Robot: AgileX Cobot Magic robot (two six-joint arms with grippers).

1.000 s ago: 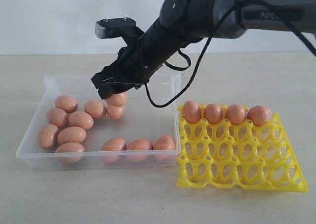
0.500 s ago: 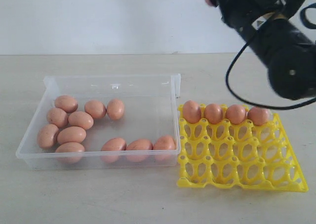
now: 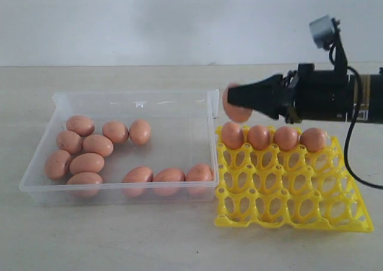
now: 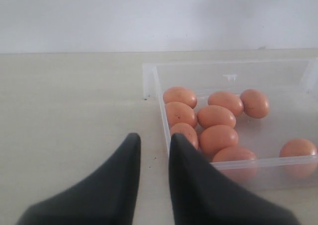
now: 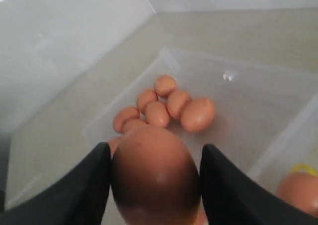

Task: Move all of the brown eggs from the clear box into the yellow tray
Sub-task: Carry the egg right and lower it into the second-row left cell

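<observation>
My right gripper (image 3: pixel 234 99) is shut on one brown egg (image 3: pixel 237 113) and holds it level just above the back left corner of the yellow tray (image 3: pixel 287 194). In the right wrist view that egg (image 5: pixel 154 178) fills the space between the two black fingers of the right gripper (image 5: pixel 155 150). Several brown eggs (image 3: pixel 272 137) sit in the tray's back row. Several more eggs (image 3: pixel 90 146) lie in the clear box (image 3: pixel 119 95), along its left side and front wall. My left gripper (image 4: pixel 153 138) hovers outside the box's left wall, slightly open and holding nothing; the exterior view does not show it.
The clear box (image 4: pixel 223 63) and the tray stand side by side on a pale table, the tray touching the box's right wall. A black cable (image 3: pixel 353 163) loops down from the right arm at the tray's right side. A white wall runs behind the table.
The right arm lifted an egg out of the box's back middle, swung up and to the right, and now holds it level over the tray's back left corner.
</observation>
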